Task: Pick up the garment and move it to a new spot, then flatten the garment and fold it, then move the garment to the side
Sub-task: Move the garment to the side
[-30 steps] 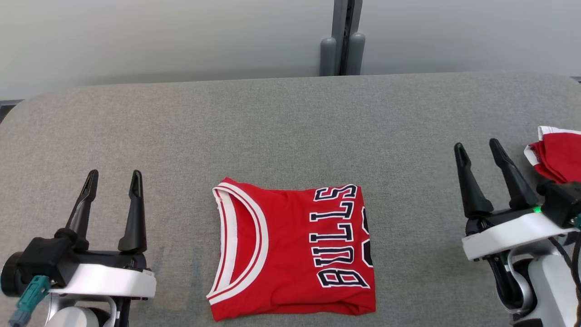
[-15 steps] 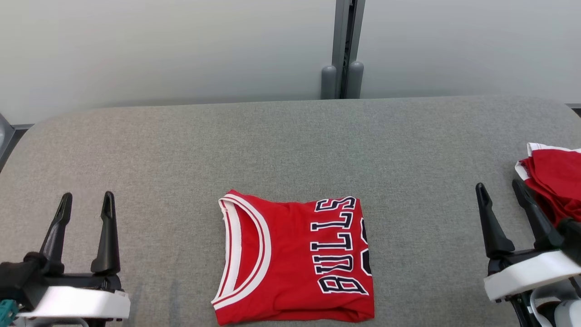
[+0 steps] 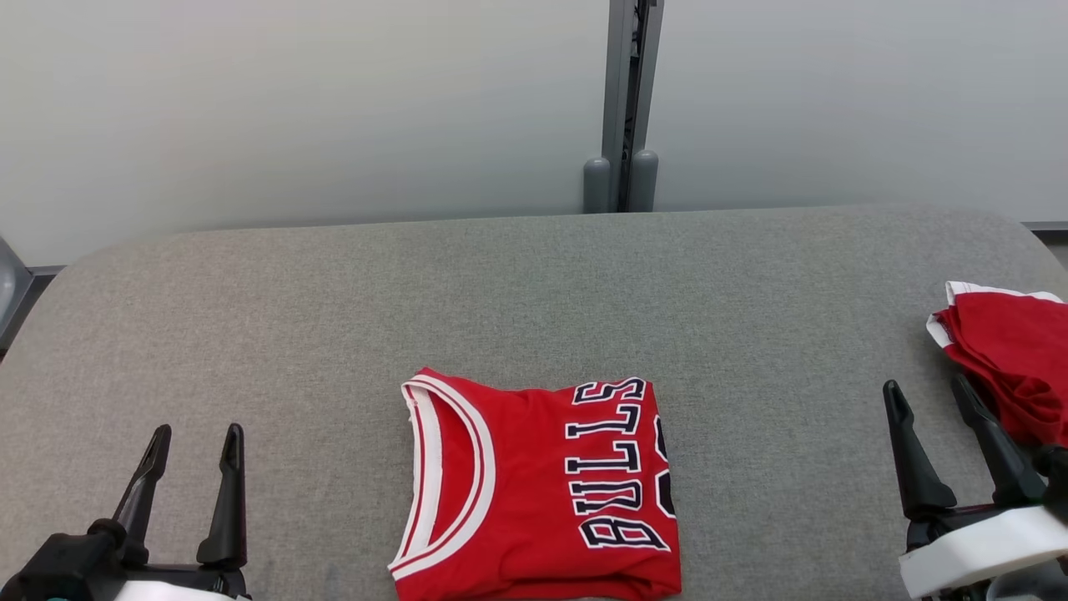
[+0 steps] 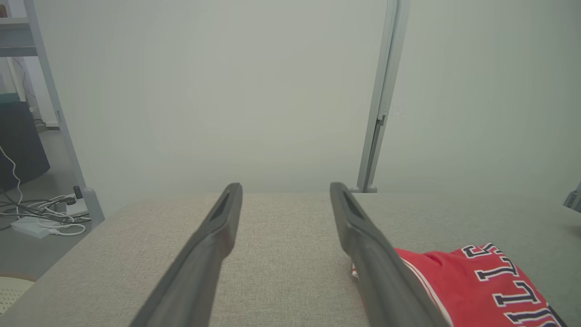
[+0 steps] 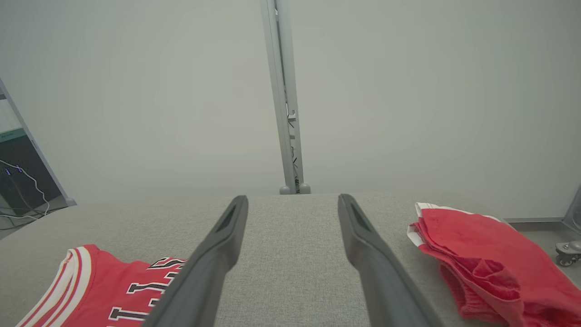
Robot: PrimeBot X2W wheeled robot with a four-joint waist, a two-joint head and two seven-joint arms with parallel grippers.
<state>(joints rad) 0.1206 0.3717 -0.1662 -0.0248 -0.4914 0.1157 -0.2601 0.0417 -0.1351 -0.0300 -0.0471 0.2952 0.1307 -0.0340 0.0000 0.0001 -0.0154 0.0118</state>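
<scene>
Left gripper (image 3: 198, 430): lower left of head view, fingers spread wide, nothing between them, over grey padded surface (image 3: 534, 284), well left of red Bulls jersey (image 3: 534, 492).
Right gripper (image 3: 926, 384): lower right, fingers equally wide apart, empty, just beside crumpled red garment (image 3: 1014, 367) at surface's right edge.
Red Bulls jersey: folded into compact rectangle, flat on near middle of surface, between grippers, touching neither; white-trimmed neckline toward left, lettering toward right.
Grey post (image 3: 622, 100) stands behind surface's far edge.
</scene>
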